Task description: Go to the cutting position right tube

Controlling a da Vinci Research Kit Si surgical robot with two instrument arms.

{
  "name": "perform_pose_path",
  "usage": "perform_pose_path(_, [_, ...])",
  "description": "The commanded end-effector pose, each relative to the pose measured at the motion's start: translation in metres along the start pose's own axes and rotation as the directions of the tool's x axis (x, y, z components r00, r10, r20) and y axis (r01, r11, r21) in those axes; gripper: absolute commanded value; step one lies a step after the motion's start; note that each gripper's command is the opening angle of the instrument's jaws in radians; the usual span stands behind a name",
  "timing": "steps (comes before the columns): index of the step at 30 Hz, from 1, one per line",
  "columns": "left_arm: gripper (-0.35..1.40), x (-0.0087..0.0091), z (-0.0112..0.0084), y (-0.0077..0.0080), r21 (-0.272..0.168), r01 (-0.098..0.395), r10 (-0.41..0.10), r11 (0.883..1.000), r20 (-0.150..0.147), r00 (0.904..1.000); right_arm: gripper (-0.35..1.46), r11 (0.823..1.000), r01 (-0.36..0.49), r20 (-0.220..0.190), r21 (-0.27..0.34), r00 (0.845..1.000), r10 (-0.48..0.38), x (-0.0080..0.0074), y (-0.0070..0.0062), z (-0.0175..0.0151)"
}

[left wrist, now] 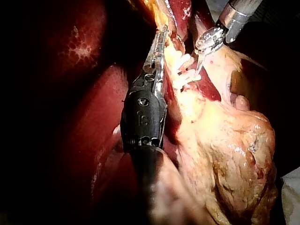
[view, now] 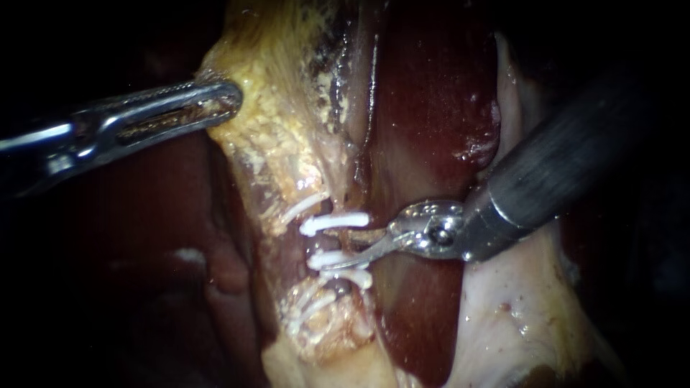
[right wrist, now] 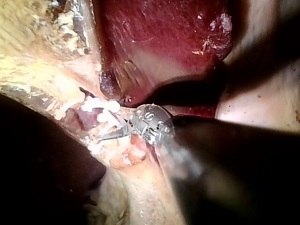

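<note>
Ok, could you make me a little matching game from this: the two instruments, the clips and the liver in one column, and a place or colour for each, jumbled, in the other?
Things:
1. left instrument
2. right instrument
3. clips
4. liver

Descriptions:
A. dark red and smooth
B. tip reaching in among the clips
C. small, white, lying in a row
D. jaws shut on the yellowish tissue

Pairs: 1-D, 2-B, 3-C, 4-A.
</note>
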Motion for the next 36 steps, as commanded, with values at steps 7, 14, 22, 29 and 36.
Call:
perform_pose_path(7, [-0.35,0.0003,0.0003,0.0003,-0.001,-0.001,0.001,1.0,0.001,1.0,1.04,1.0,-0.005,-0.022,0.018,1.0,0.005,0.0009,0.0002,0.0009])
perform_pose_path(14, [-0.35,0.0004,0.0003,0.0004,-0.002,-0.001,0.001,1.0,0.001,1.0,0.92,1.0,-0.006,-0.027,0.027,1.0,0.007,0.0015,0.0006,0.0017])
perform_pose_path(22, [-0.35,0.0004,0.0004,0.0005,-0.003,-0.001,0.001,1.0,0.001,1.0,0.8,0.999,-0.014,-0.027,0.033,1.0,0.015,0.0016,0.0011,0.0019])
perform_pose_path(29, [-0.35,0.0005,0.0004,0.0006,-0.004,-0.001,0.001,1.0,0.001,1.0,0.77,0.999,-0.013,-0.025,0.035,1.0,0.014,0.0015,0.001,0.0019])
perform_pose_path(36, [-0.35,0.0005,0.0005,0.0006,-0.005,-0.001,0.001,1.0,0.001,1.0,0.75,0.999,-0.012,-0.024,0.037,1.0,0.013,0.0016,0.0009,0.0018])
